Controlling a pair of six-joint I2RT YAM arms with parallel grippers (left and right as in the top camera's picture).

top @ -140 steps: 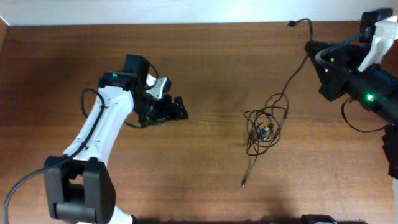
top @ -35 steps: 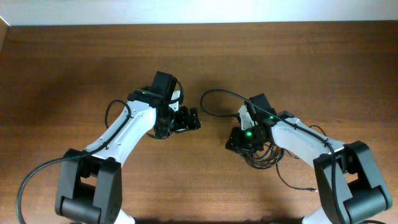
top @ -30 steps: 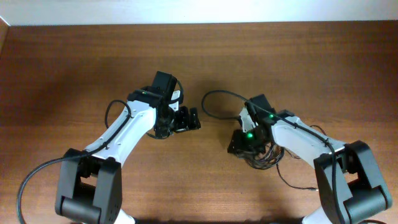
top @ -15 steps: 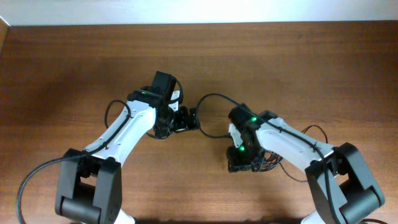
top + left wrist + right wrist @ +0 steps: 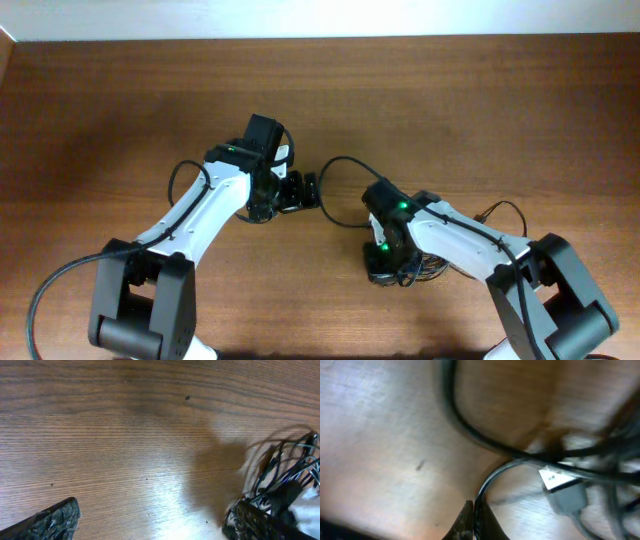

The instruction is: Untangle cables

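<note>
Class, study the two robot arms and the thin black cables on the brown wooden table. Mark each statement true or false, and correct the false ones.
1. The left gripper is wide open. True.
2. The right gripper hangs high, clear of the cords. False: it is down at the tangle, shut on one of the thin black cables.
3. A silver-tipped plug lies among the cables. True.
4. The cables lie straight and apart. False: they are bunched in a tangle.

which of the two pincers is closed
The right pincer, down at the tangle of thin black cables: it is shut, with one of them running into its grip. The left pincer stands wide open over the brown wooden table.
</note>
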